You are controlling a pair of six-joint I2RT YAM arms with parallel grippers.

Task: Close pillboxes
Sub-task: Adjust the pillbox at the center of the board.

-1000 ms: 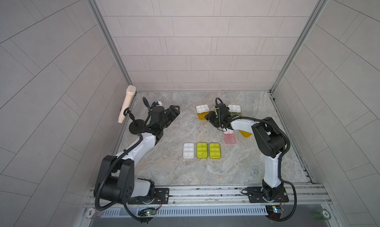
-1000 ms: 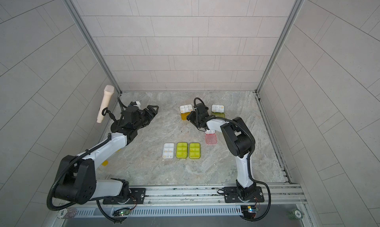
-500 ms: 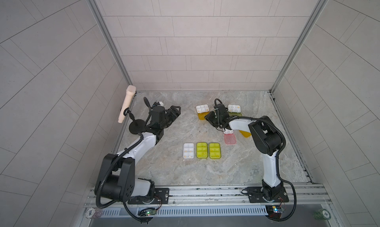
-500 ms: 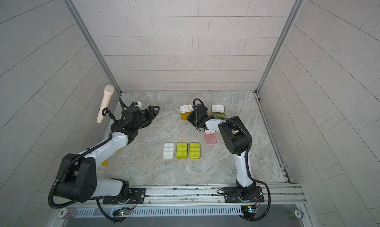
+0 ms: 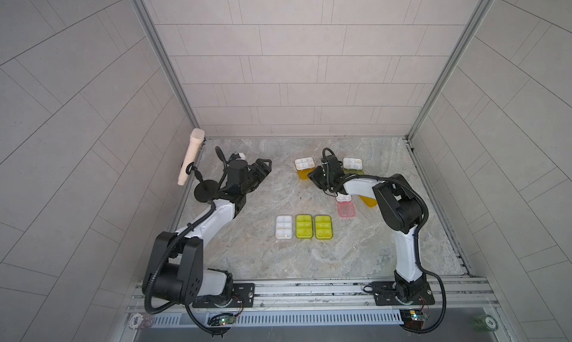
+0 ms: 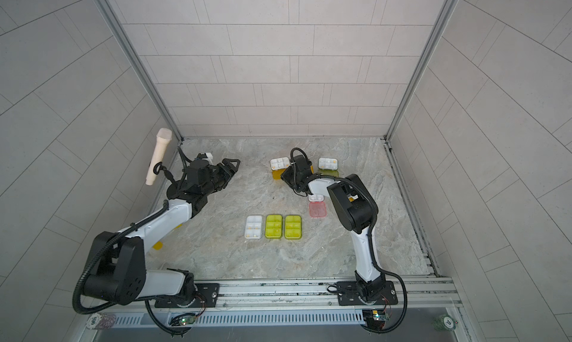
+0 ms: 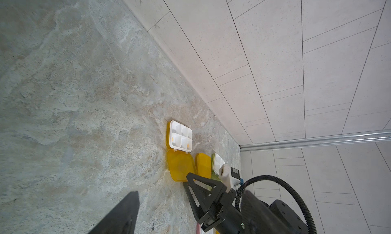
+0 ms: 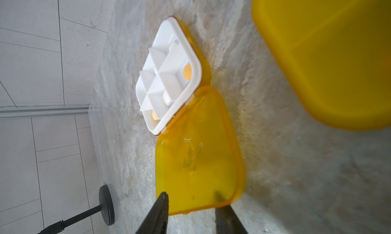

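While the orange-lidded pillbox (image 8: pixel 169 78), a white six-compartment plastic tray in an orange shell, is lying open near the back of the grey marbled desk (image 5: pixel 247 263), its translucent orange lid (image 8: pixel 198 154) is resting flat on the surface beyond the hinge. The black fingers (image 8: pixel 157 213) of the right hand (image 8: pixel 191 194) are flanking that lid's free edge and closing in, markedly nearer each other than a second ago. They are narrow now, though whether they are already pinching the plastic I cannot tell. That narrowing is suggesting the arm is committing to this lid, preparing to lift it and fold it over the tray.

Farther out, a white-trayed pillbox with a pink lid (image 5: pixel 346 209) is lying open too, while a clear-lidded pillbox (image 5: pixel 283 231) and two yellow-green pillboxes (image 5: pixel 304 231) are sitting closed in a front row. Across the desk the left hand (image 5: pixel 266 167) is hovering, barely changing, with nothing visible in it; how wide it is standing I cannot tell.
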